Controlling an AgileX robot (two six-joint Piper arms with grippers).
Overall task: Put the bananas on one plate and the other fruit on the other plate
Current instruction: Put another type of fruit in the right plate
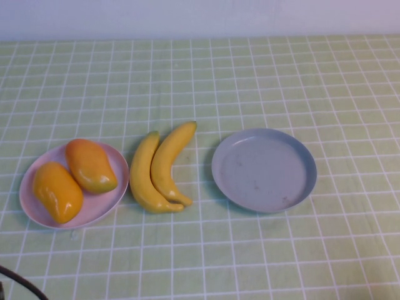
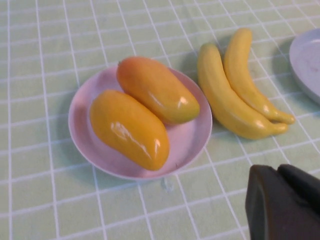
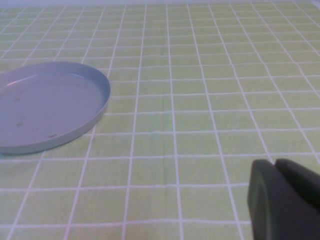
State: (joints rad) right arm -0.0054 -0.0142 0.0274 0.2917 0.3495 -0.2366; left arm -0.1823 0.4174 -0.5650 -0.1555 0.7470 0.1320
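We are seeing two long curved glossy yellow bananas (image 1: 160,167) lying side by side and touching on the green checked tablecloth (image 1: 250,75), at the centre of the high view, between the two plates. They are resting on neither plate. The round pale pink plastic plate (image 1: 107,206) is sitting at the left, carrying two plump glossy orange-yellow mangoes (image 1: 74,177) that are touching each other. The round shallow grey-blue plastic plate (image 1: 264,170) is lying bare at the right, just beside the bananas.

The left gripper (image 2: 285,205) is showing only as a dark block at the lower right of its wrist view, apart from the pink plate and the bananas. The right gripper (image 3: 285,200) is showing likewise in its own view's lower right corner, well apart from the grey-blue plate. Both are cut off by the frame edge, and their fingers are shut on nothing. Neither gripper is appearing in the high view.
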